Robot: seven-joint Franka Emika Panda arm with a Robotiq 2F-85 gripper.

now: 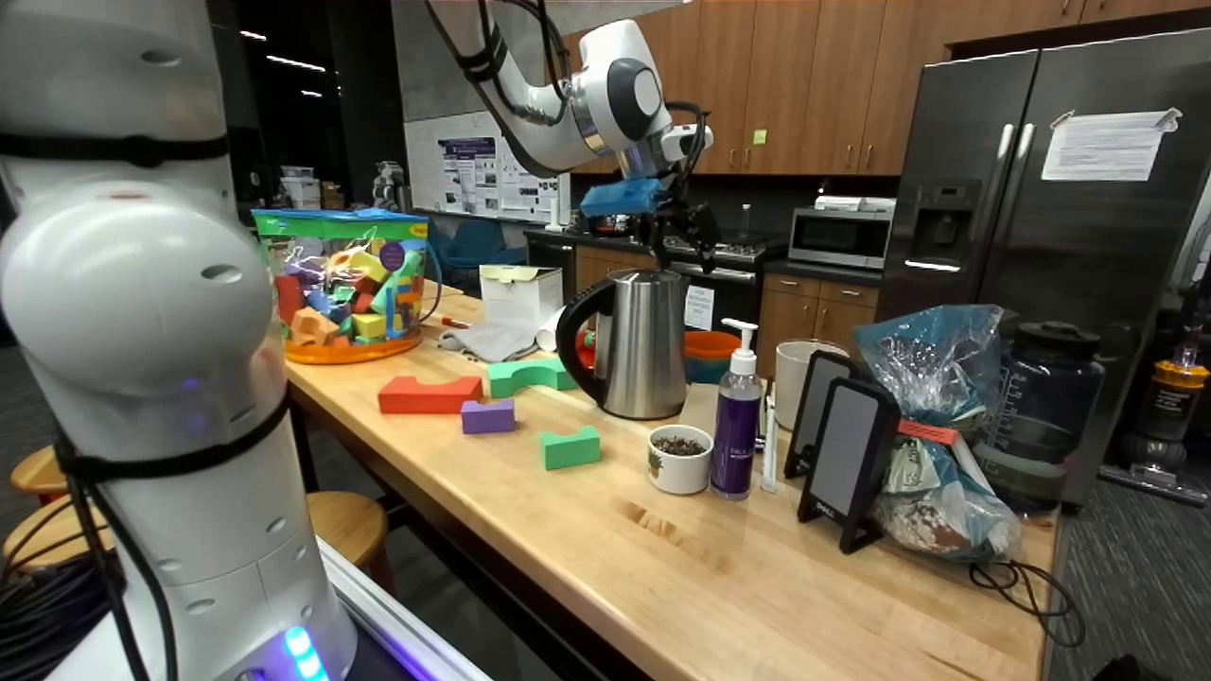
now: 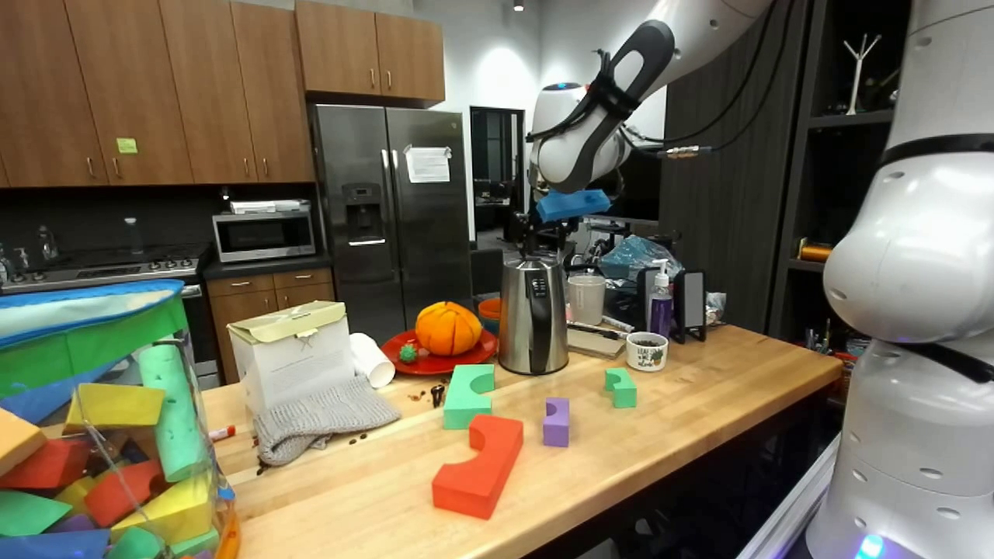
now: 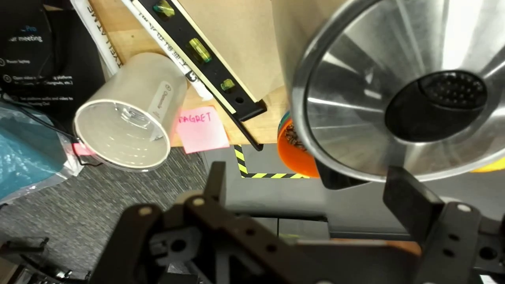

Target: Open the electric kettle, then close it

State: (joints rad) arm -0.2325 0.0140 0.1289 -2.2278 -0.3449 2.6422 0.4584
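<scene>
We judge the step in hand to be the opening, with the lid (image 3: 343, 122) not yet lifted. The electric kettle (image 1: 645, 350) stands upright on the tabletop (image 1: 605, 515), below the gripper (image 3: 305, 173); in both exterior views the fingertips hang just above its top. The gripper holds nothing: its two fingers are spread well apart. In the wrist view the nearer finger (image 3: 414, 205) crosses in front of the kettle's rim (image 3: 300, 94), while the far finger (image 3: 215, 185) hangs out to the kettle's side, towards the pale cup (image 3: 154, 85).

Beyond the nearer finger, near the lid's middle, we see a black oval recess (image 3: 430, 112) with a dotted patch (image 3: 457, 88) in it. We read the lid as seated, though glare and the cut-off edge of that view leave some doubt.

The next move, to our mind, calls for shifting the gripper over the kettle's middle until the recess lies between the fingers, then coming down slowly and pinching whatever pull it offers. A lift would follow; closing comes only after that.
</scene>
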